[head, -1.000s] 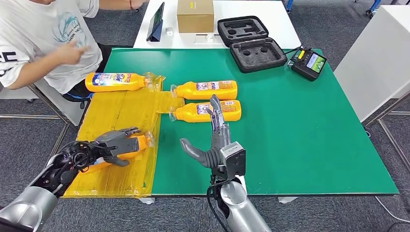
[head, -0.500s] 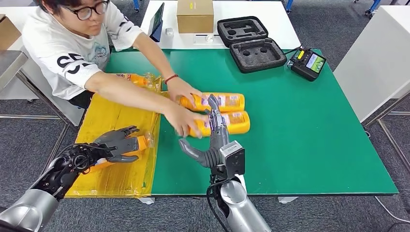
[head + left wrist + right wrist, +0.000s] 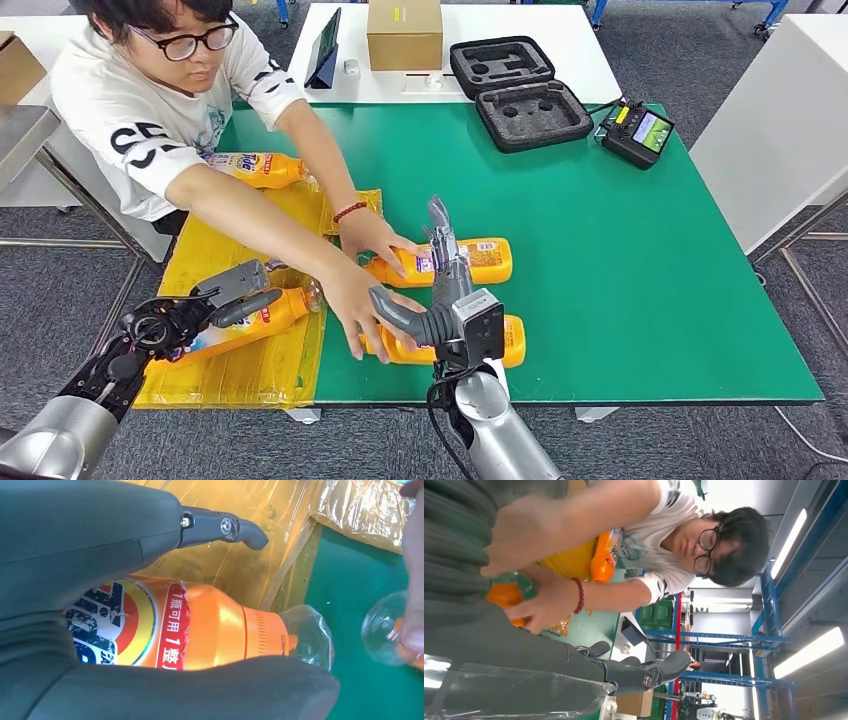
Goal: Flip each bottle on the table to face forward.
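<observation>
The left robot hand is open just over a bottle lying on the yellow sheet at the tabletop's near-left edge (label partly up already). Roll it gently, keeping the cap off the sheet. The right robot hand hangs spread and empty over two bottles a person is sliding; wait.

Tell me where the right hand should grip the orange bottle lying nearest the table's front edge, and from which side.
Probably around the wide middle of the nearest bottle, coming down from above. It lies flat on the green table, neck toward a person's hand that rests on that end, so the body is freer. The right hand hovers high over it.
</observation>
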{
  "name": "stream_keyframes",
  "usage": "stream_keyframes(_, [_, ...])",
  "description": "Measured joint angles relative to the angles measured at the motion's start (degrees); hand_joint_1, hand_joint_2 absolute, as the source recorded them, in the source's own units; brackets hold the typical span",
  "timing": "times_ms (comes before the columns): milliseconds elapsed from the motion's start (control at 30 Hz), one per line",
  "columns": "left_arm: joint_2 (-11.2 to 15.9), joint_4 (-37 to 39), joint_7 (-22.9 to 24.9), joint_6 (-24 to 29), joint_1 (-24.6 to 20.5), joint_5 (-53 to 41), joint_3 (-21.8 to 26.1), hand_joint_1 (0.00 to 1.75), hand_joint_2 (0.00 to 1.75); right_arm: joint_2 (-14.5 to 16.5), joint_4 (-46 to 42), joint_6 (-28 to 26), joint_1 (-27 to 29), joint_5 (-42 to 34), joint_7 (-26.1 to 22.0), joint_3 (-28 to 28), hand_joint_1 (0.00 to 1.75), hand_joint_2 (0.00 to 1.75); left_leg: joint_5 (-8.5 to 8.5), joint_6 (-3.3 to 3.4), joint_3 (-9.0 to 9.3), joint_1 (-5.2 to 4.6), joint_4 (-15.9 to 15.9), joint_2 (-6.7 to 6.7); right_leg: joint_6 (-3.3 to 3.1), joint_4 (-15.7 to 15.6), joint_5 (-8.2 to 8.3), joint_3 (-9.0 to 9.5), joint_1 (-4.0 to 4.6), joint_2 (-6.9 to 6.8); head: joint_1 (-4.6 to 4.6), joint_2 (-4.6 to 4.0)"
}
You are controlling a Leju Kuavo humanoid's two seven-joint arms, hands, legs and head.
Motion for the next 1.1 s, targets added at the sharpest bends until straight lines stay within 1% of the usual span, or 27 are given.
stream_keyframes(200, [-0.1, 0.0, 0.6, -0.5, 0.1, 1.2, 0.5, 0.00, 0.00, 0.0, 0.1, 0.0, -0.1, 0.0, 0.0, 0.0, 0.00, 1.75, 0.00, 0.00, 0.02, 0.01, 0.0, 0.00, 0.00, 0.0, 0.00, 0.01, 0.01, 0.00, -0.01, 0.00])
stream_keyframes(267, [-0.3, 0.0, 2.1, -1.2, 0.1, 4.4, 1.3, 0.00, 0.00, 0.0, 0.1, 0.0, -0.1, 0.0, 0.0, 0.0, 0.00, 1.75, 0.00, 0.00, 0.02, 0.01, 0.0, 0.00, 0.00, 0.0, 0.00, 0.01, 0.01, 0.00, -0.02, 0.00])
stream_keyframes(367, [-1.1, 0.6, 4.2, -1.6, 0.2, 11.7, 3.2, 0.00, 0.00, 0.0, 0.3, -0.5, -0.1, 0.3, 0.1, 0.1, 0.00, 1.75, 0.00, 0.00, 0.02, 0.02, 0.0, -0.01, 0.00, 0.0, 0.00, 0.00, 0.01, -0.01, -0.01, 0.00])
stream_keyframes(433, [-1.9, 1.6, 3.8, 0.6, 0.2, 16.5, 4.6, 0.00, 0.00, 0.0, 0.4, -0.9, -0.1, 0.4, 0.2, 0.2, 0.00, 1.75, 0.01, 0.00, 0.01, 0.02, 0.0, -0.02, 0.00, 0.0, 0.00, -0.02, 0.01, -0.03, -0.01, 0.00])
stream_keyframes(467, [-2.3, 2.0, 2.5, 3.5, 0.2, 17.9, 5.1, 0.00, 0.00, 0.0, 0.4, -1.0, -0.1, 0.5, 0.2, 0.3, 0.00, 1.75, 0.02, 0.01, 0.00, 0.02, 0.0, -0.02, 0.00, 0.0, 0.00, -0.04, 0.01, -0.03, 0.00, 0.00])
stream_keyframes(500, [-2.9, 2.4, 0.5, 8.1, 0.2, 18.0, 5.5, 0.00, 0.00, 0.0, 0.5, -1.2, -0.1, 0.6, 0.2, 0.3, 0.00, 1.75, 0.03, 0.02, -0.03, 0.02, 0.0, -0.03, 0.00, 0.0, 0.01, -0.06, 0.01, -0.03, 0.01, 0.00])
stream_keyframes(533, [-3.5, 2.6, -2.5, 14.6, 0.1, 16.9, 5.9, 0.00, 0.00, 0.0, 0.5, -1.4, -0.1, 0.7, 0.3, 0.5, 0.00, 1.75, 0.04, 0.03, -0.07, 0.02, 0.0, -0.03, 0.01, 0.0, 0.02, -0.09, 0.01, -0.03, 0.02, 0.00])
stream_keyframes(567, [-4.1, 2.6, -6.1, 22.4, 0.1, 15.0, 6.3, 0.00, 0.00, 0.0, 0.5, -1.5, -0.1, 0.8, 0.3, 0.6, 0.00, 1.75, 0.05, 0.04, -0.11, 0.01, 0.0, -0.02, 0.03, 0.0, 0.03, -0.09, 0.01, -0.02, 0.02, 0.00])
stream_keyframes(633, [-5.1, 0.7, -15.0, 39.9, 0.8, 12.7, 7.6, 0.00, 0.00, 0.0, 0.7, -1.5, -0.2, 1.1, 0.3, 1.3, 0.00, 1.75, 0.05, 0.05, -0.16, 0.01, 0.0, 0.04, 0.06, 0.0, 0.06, -0.12, 0.01, 0.03, 0.02, 0.00])
stream_keyframes(667, [-5.5, -1.5, -18.8, 47.7, 1.7, 13.7, 8.5, 0.00, 0.00, 0.0, 1.0, -1.4, -0.5, 1.4, 0.3, 1.7, 0.00, 1.75, 0.04, 0.05, -0.16, 0.00, 0.0, 0.08, 0.07, 0.0, 0.06, -0.14, 0.00, 0.07, 0.01, 0.00])
stream_keyframes(700, [-6.0, -4.4, -21.7, 54.2, 2.9, 16.4, 9.7, 0.00, 0.00, -0.1, 1.4, -1.5, -0.9, 2.1, 0.7, 2.3, 0.00, 1.75, 0.03, 0.05, -0.16, 0.00, 0.0, 0.13, 0.08, 0.0, 0.06, -0.17, 0.00, 0.12, 0.00, 0.00])
stream_keyframes(733, [-6.4, -7.6, -23.2, 58.3, 4.3, 20.0, 11.1, 0.00, 0.00, -0.3, 1.9, -1.8, -1.5, 3.7, 1.7, 3.0, 0.00, 1.75, 0.01, 0.03, -0.16, 0.00, 0.0, 0.17, 0.07, 0.0, 0.05, -0.20, 0.00, 0.15, -0.01, 0.00])
stream_keyframes(767, [-6.9, -10.8, -23.9, 59.6, 5.9, 23.9, 12.6, 0.00, 0.00, -0.6, 2.5, -2.2, -2.2, 6.4, 3.5, 3.9, 0.00, 1.75, 0.00, 0.02, -0.16, -0.01, 0.0, 0.20, 0.06, 0.0, 0.04, -0.23, 0.00, 0.17, -0.02, 0.00])
stream_keyframes(800, [-7.3, -13.8, -24.0, 58.6, 7.7, 27.2, 14.1, 0.00, 0.00, -1.0, 3.1, -2.6, -2.9, 9.7, 5.9, 4.8, 0.00, 1.75, -0.02, 0.00, -0.18, 0.00, 0.0, 0.23, 0.05, 0.0, 0.02, -0.28, 0.00, 0.18, -0.02, 0.00])
stream_keyframes(867, [-8.3, -19.2, -24.2, 53.6, 11.3, 30.8, 16.7, 0.00, 0.00, -2.1, 4.0, -2.8, -4.1, 15.6, 10.3, 6.4, 0.00, 1.75, -0.03, -0.01, -0.29, 0.01, 0.0, 0.19, 0.03, 0.0, 0.00, -0.39, 0.01, 0.14, -0.01, 0.00])
stream_keyframes(900, [-8.8, -21.5, -24.3, 51.6, 12.9, 31.2, 17.8, 0.00, 0.00, -2.6, 4.3, -2.8, -4.4, 17.7, 11.9, 6.9, 0.00, 1.75, -0.02, -0.01, -0.35, 0.02, 0.0, 0.15, 0.03, 0.0, -0.01, -0.44, 0.01, 0.11, 0.00, 0.00])
stream_keyframes(967, [-9.8, -25.7, -24.4, 49.5, 15.3, 30.6, 19.7, 0.00, 0.00, -3.5, 4.8, -2.2, -5.0, 22.8, 15.6, 7.8, 0.00, 1.75, -0.02, -0.01, -0.44, 0.02, 0.0, 0.13, 0.03, 0.0, 0.00, -0.49, 0.01, 0.10, -0.01, 0.00])
stream_keyframes(1033, [-11.2, -30.0, -24.5, 48.3, 17.3, 28.5, 21.9, 0.00, 0.00, -4.7, 5.0, 0.2, -5.5, 30.9, 21.9, 8.7, 0.00, 1.75, -0.02, -0.01, -0.44, 0.02, 0.0, 0.18, 0.03, 0.0, 0.02, -0.50, 0.01, 0.13, -0.02, 0.00])
stream_keyframes(1100, [-12.6, -34.4, -24.6, 48.1, 18.8, 25.3, 24.4, 0.00, 0.00, -6.1, 5.0, 4.5, -6.0, 38.6, 28.2, 9.3, 0.00, 1.75, -0.01, -0.01, -0.45, 0.01, 0.0, 0.18, 0.04, 0.0, 0.03, -0.51, 0.01, 0.12, -0.01, 0.00])
